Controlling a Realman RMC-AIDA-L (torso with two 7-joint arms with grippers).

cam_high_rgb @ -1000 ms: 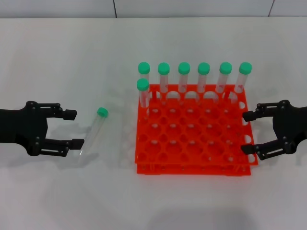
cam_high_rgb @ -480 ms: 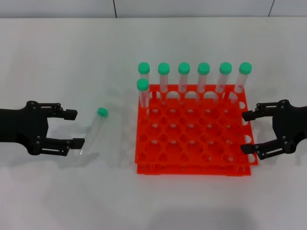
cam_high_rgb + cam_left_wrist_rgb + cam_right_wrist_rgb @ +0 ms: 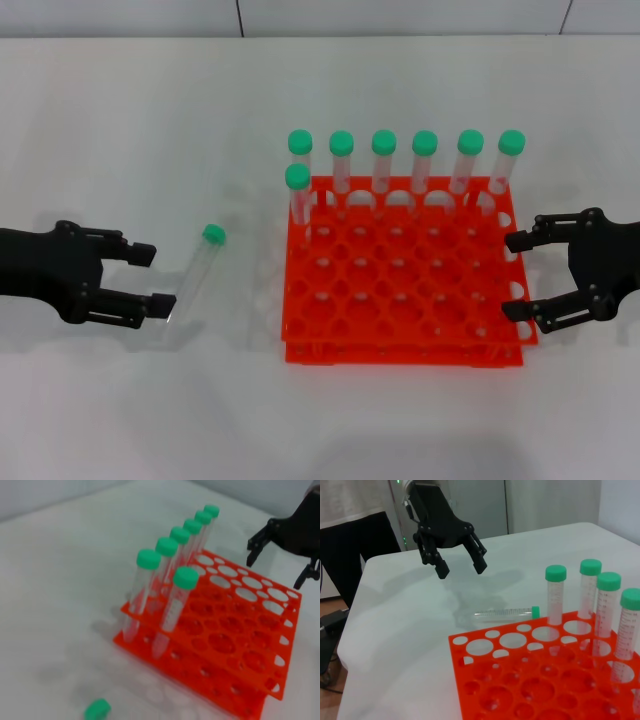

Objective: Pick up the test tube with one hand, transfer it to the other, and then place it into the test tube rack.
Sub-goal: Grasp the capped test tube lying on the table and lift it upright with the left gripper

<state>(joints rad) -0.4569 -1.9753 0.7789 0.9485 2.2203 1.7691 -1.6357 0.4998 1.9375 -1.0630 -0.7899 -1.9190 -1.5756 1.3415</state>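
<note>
- Head view: the tube (image 3: 194,279) lies flat on the white bench (image 3: 150,120), left of the rack (image 3: 400,275), its long axis running near to far, green cap at the far end (tilted slightly toward the rack).
- Left tool (image 3: 150,278) sits just beside the tube's clear end, spread wide, gripping nothing.
- Right tool (image 3: 517,276) hangs released at the rack's right edge.
- Seven capped tubes (image 3: 384,160) stand in the rack.

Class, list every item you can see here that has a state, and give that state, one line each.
test tube: capped, lying flat on the table, not held.
test tube rack: on the table; seven capped tubes standing upright in it.
left hand: open, beside the lying tube.
right hand: open, beside the rack.
</note>
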